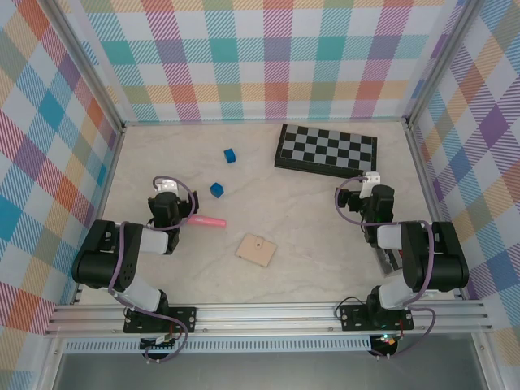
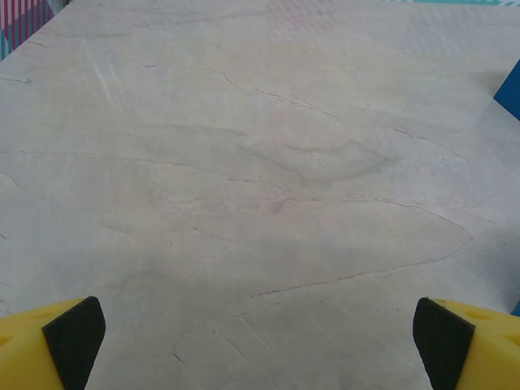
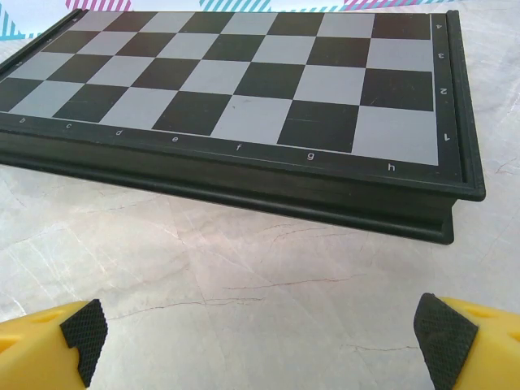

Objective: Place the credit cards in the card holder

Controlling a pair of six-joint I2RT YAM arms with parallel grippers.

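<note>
The card holder [image 1: 256, 249], a flat tan square with a small dot on its face, lies closed on the table between the two arms. A pink-red strip [image 1: 210, 220] sticks out from beside the left arm; it looks like a tube or marker partly hidden by the arm. A small dark and pale flat piece [image 1: 391, 260] shows by the right arm's link, too hidden to name. My left gripper [image 1: 166, 188] [image 2: 260, 345] is open over bare table, left of the holder. My right gripper [image 1: 372, 180] [image 3: 260, 345] is open, facing the chessboard, with nothing between its fingers [image 3: 443, 337].
A folded black chessboard [image 1: 325, 149] [image 3: 244, 89] lies at the back right, close ahead of the right gripper. Two blue cubes [image 1: 230, 154] [image 1: 216, 189] sit at the back left; one shows at the right edge of the left wrist view [image 2: 510, 89]. Checked walls enclose the table.
</note>
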